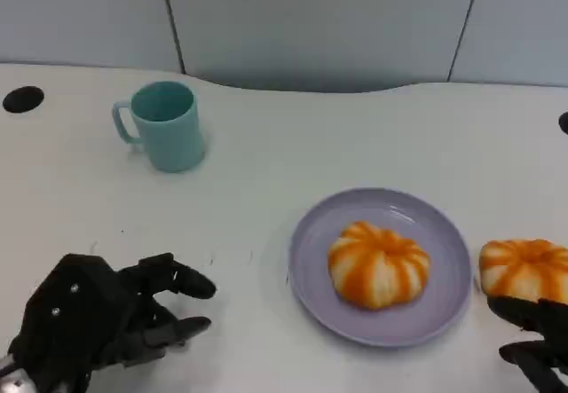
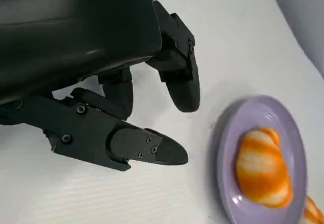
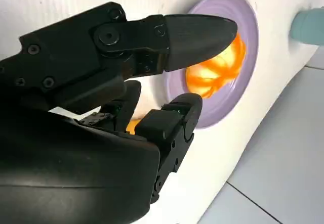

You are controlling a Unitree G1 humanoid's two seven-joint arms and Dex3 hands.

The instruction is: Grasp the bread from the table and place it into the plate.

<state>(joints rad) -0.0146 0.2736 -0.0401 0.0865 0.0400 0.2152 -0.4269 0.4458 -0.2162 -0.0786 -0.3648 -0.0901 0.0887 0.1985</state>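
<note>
Right hand [image 1: 537, 340] low at table edge, fingers apart, empty, just beside second bread [image 1: 525, 269] on table [image 1: 266, 162]; first bread [image 1: 379, 263] already in plate [image 1: 444, 233]. Left hand [image 1: 106, 322] empty, fingers spread. Step: approach; next, close around the roll.

White table [image 1: 266, 171] bears cup [image 1: 164, 127], plate [image 1: 311, 269] (lilac), bread [image 1: 525, 269].

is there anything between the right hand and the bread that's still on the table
Nothing visible. The right hand sits just in front of the bread on the table, beside the plate, which already holds another bread.
</note>
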